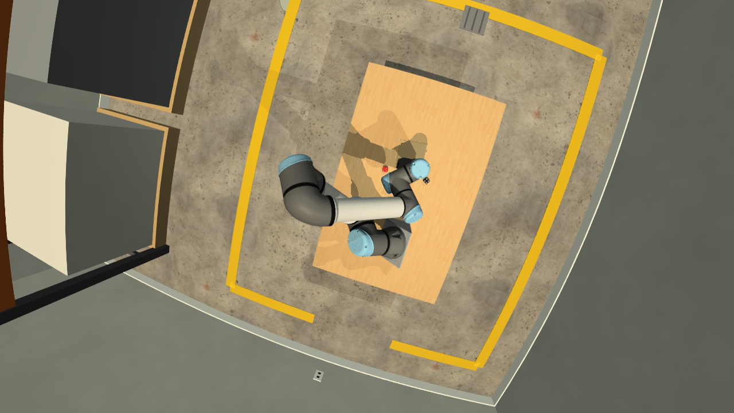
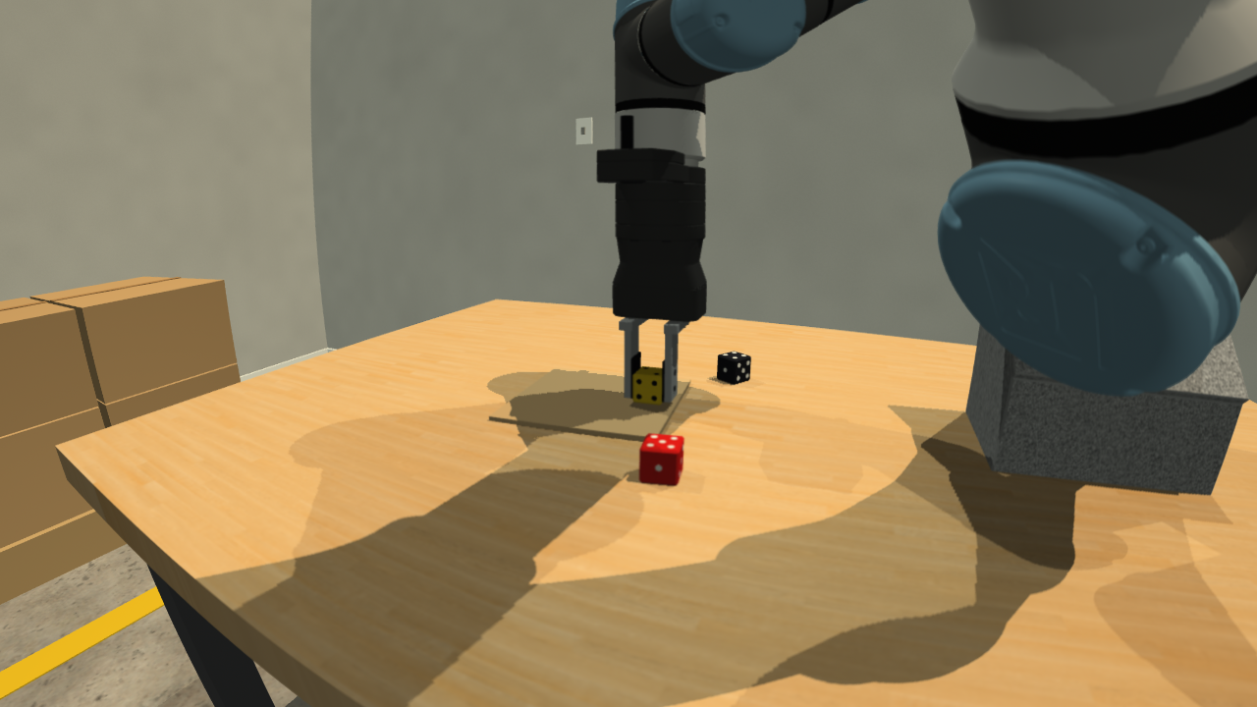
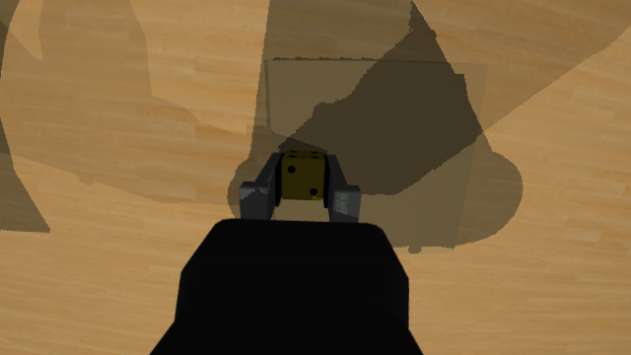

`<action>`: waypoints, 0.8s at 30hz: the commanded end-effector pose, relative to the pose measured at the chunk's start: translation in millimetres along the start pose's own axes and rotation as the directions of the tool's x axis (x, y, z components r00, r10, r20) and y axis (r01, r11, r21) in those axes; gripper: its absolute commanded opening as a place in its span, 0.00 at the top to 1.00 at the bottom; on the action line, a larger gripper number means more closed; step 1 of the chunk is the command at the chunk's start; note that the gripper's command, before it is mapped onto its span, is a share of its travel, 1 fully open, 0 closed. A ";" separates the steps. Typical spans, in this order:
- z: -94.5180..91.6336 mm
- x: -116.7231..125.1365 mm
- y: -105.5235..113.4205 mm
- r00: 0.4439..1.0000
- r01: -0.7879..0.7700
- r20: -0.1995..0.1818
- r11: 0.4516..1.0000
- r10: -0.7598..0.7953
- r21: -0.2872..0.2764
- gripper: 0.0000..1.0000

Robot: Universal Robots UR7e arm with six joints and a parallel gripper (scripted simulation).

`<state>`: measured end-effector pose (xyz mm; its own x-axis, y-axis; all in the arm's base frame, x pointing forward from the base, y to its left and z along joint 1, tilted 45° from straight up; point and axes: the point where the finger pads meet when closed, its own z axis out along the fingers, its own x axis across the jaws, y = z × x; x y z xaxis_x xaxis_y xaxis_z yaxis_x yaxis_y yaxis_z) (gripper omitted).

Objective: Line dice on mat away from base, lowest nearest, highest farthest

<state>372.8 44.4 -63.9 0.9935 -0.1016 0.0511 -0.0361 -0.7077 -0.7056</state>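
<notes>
Jaws (image 2: 651,369) were clamped on the yellow die (image 2: 648,387), which sat low over the near-right corner of the thin translucent mat (image 3: 434,163) on the wooden counter (image 2: 263,457), though whether it touched the mat I could not tell. Red die (image 2: 661,458), four white pips up, stood on the counter just off the mat's near edge. Black die (image 2: 733,367) waited farther back to the right, well apart from both.

Top view looks straight down from high up; exterior view sits low beside the surface (image 2: 263,492); wrist view looks down close. All share the surface.
</notes>
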 end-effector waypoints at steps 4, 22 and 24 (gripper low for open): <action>3.4 -1.4 -0.4 1.000 -0.003 0.002 1.000 0.003 0.003 0.51; 3.9 -1.0 -0.1 1.000 -0.002 0.001 1.000 0.002 0.001 0.51; 3.9 -1.0 -0.1 1.000 -0.002 0.001 1.000 0.002 0.001 0.51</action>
<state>373.1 45.7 -66.2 0.9934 -0.1030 0.0508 -0.0374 -0.7079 -0.7053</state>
